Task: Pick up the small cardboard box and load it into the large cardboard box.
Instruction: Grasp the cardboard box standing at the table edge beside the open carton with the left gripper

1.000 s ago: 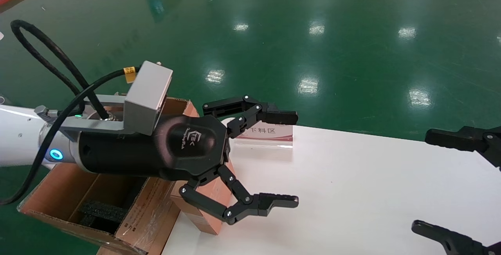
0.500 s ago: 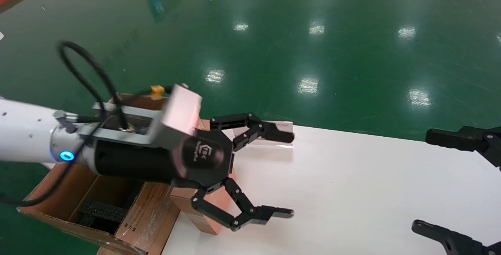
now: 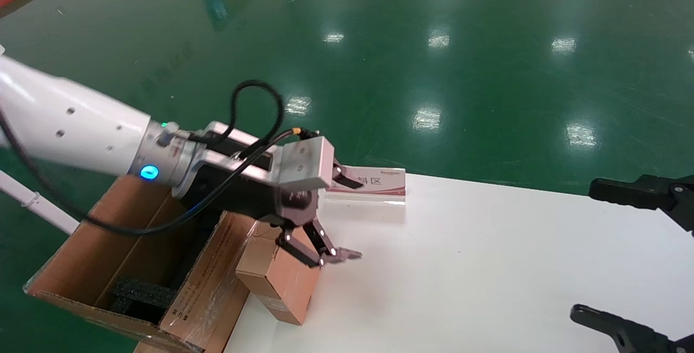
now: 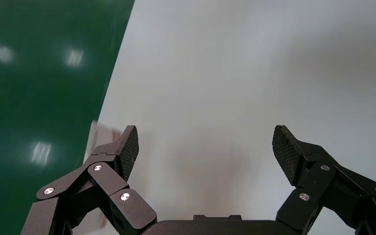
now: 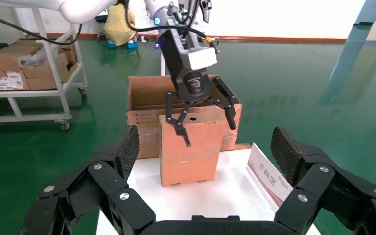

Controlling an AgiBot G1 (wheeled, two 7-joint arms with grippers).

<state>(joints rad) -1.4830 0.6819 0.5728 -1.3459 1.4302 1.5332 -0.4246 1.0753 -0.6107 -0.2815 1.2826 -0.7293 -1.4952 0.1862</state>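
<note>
The small cardboard box [image 3: 276,277] stands upright at the white table's left edge, leaning against the large cardboard box [image 3: 209,288]. In the right wrist view the small cardboard box [image 5: 191,152] shows a round hole near its top, with the large cardboard box [image 5: 144,93] behind it. My left gripper [image 3: 344,217] hangs open over the small box's top, fingers spread past its upper edges; whether they touch it I cannot tell. The left gripper [image 5: 210,134] also shows from the front. My left wrist view shows the open left gripper [image 4: 205,132] above the table, with green floor and a blurred bit of the sign at the left. My right gripper [image 3: 596,255] is parked open at the right.
A red-and-white sign [image 3: 374,185] stands at the table's [image 3: 488,266] far edge, just behind the left gripper. Black foam [image 3: 141,293] lies inside the large box. Green floor surrounds the table. A cart with cartons [image 5: 29,68] stands far off.
My left arm swung down and away from the camera, tilting its open gripper down onto the top of the small box. The right arm has not moved.
</note>
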